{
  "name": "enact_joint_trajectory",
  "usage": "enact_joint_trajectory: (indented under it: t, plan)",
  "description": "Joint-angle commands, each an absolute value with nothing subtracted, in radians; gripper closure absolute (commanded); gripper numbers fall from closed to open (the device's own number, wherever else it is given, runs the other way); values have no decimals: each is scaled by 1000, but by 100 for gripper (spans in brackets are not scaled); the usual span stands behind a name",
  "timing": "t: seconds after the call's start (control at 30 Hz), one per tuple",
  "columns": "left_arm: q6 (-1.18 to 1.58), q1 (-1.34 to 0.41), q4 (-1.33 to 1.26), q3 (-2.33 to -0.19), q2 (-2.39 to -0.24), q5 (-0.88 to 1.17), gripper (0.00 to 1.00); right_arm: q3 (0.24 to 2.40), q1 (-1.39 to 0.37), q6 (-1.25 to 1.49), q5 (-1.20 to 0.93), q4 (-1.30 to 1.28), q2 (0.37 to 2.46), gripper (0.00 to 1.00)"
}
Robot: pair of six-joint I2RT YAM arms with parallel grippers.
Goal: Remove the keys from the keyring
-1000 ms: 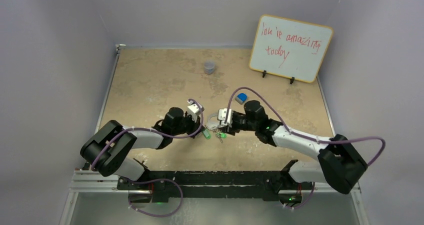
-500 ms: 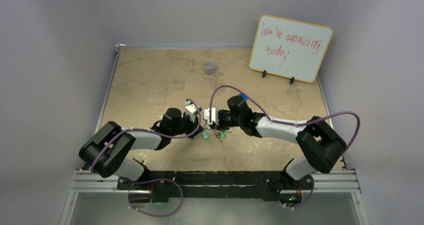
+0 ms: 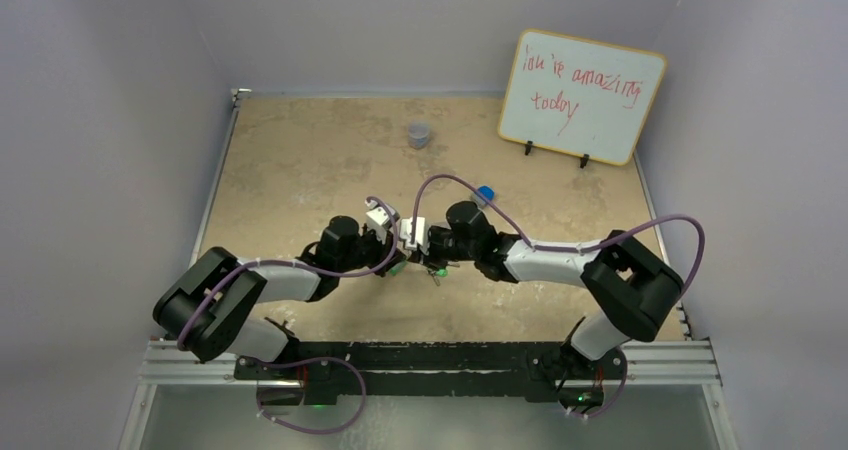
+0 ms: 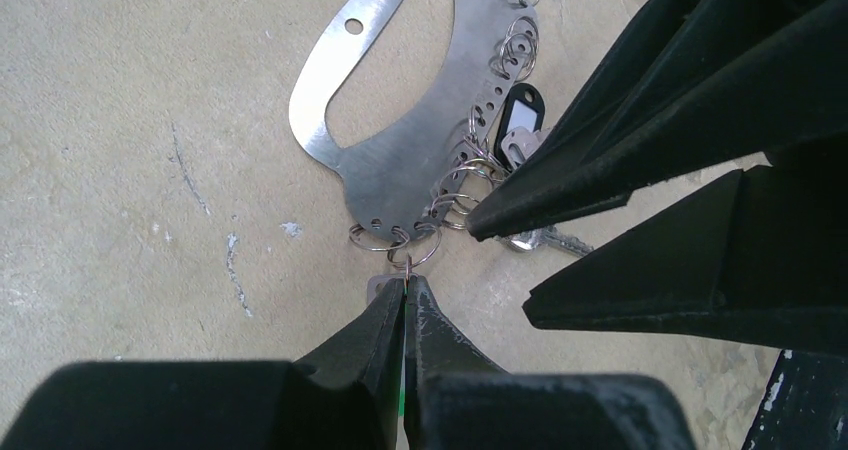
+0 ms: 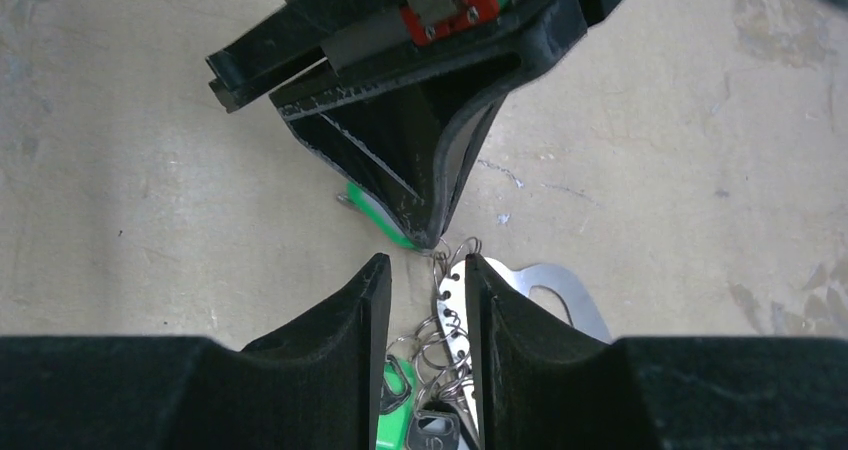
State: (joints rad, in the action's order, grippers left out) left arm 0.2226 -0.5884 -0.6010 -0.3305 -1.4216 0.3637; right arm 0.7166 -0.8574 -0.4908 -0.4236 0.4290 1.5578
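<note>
The keyring (image 4: pixel 400 170) is a flat silver plate lying on the table, with small split rings along its holed edge. A dark-headed key (image 4: pixel 520 120) and a silver blade (image 4: pixel 555 238) hang from those rings. My left gripper (image 4: pixel 405 282) is shut on a green-headed key (image 5: pixel 375 215), with that key's ring at its tip. My right gripper (image 5: pixel 427 265) faces it tip to tip. Its jaws stand partly apart astride the holed edge of the keyring (image 5: pixel 545 285), the rings and the keys (image 5: pixel 395 390). From above, both grippers (image 3: pixel 395 255) (image 3: pixel 425 250) meet mid-table over the keys (image 3: pixel 437 268).
A small grey cup (image 3: pixel 419 134) stands at the back of the table. A blue block (image 3: pixel 484 194) lies just behind the right arm. A whiteboard (image 3: pixel 582 95) with red writing leans at the back right. Walls close in on the table's sides.
The right arm has swung left, bringing its gripper up against the left one, and its jaws have narrowed. The left gripper has drifted slightly left and stays shut.
</note>
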Motion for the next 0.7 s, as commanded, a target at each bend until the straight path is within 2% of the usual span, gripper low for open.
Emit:
enact_joint_trajectory:
  t: [0.0,0.67]
  plan:
    - [230,-577,-639,-321,-1391,373,100,653,-864,-379,-362,577,1535,64]
    - [238,-573,-647,-314,-1381,387,100,635,-866,-411,-328,687,1663,64]
